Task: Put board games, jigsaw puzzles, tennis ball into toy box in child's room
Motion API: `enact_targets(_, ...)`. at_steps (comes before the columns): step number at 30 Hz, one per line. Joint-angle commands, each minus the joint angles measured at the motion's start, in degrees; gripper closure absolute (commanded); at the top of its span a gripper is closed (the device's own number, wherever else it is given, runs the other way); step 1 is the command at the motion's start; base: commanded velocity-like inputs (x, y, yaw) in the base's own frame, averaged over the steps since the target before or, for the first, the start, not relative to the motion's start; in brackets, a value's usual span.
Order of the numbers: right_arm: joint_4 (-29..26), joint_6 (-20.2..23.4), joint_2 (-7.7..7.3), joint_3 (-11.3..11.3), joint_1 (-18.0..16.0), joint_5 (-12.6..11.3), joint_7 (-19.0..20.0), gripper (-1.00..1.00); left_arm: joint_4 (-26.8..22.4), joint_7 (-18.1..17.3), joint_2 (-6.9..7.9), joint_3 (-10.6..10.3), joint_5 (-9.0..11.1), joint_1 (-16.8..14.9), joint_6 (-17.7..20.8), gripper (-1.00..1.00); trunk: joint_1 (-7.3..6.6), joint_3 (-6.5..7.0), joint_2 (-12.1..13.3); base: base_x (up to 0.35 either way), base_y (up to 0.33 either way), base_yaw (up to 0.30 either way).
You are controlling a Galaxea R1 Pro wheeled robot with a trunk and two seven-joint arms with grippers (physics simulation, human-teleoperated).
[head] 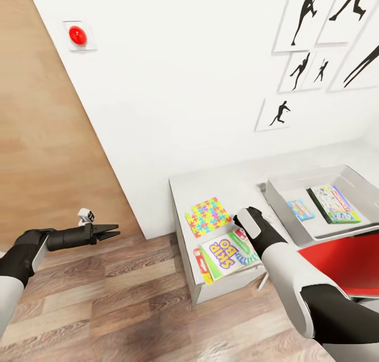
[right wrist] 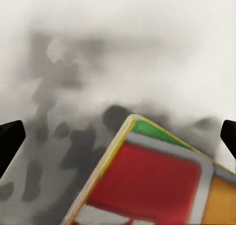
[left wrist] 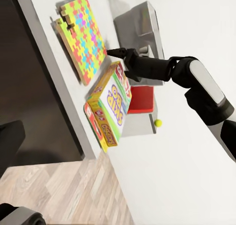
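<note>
Risk lay at the table (head: 221, 185) edge: from my head, the yellow-green board game (head: 227, 252) overhung it, long axis running toward the toy box (head: 284, 204), and my right gripper (head: 243, 218), hovering at its far corner, could tip it floorward. My left gripper (head: 113, 230) hung open, off the table's end. Left wrist showed that box lying slantwise beside the jigsaw puzzle (left wrist: 83, 38). Right wrist showed my fingers (right wrist: 10, 141) spread wide over its corner.

Yellow-green board game (head: 227, 255) on the table (head: 221, 185) reads "SKIP-BO"; other printed box covers too small to read.
</note>
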Motion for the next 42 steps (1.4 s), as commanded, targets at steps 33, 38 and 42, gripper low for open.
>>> enact_targets(33, -0.08, 0.30, -0.12, 0.30, -0.04, -0.28, -0.42, -1.00, 0.00, -0.11, -0.07, -0.11, 0.01, -0.03, 0.58, -1.00, 0.02, -0.10, -0.11, -0.013, 0.065, 0.000)
enact_targets(38, -0.08, 0.30, -0.13, 0.30, -0.04, -0.28, -0.42, -1.00, 0.00, -0.11, -0.07, -0.11, 0.01, -0.03, 0.58, -1.00, 0.02, -0.10, -0.11, -0.005, 0.001, 0.000)
enact_targets(42, -0.08, 0.30, -0.13, 0.30, -0.04, -0.27, -0.42, -1.00, 0.00, -0.11, -0.10, -0.12, 0.01, -0.03, 0.58, -1.00, 0.02, -0.10, -0.11, -0.099, 0.000, 0.000)
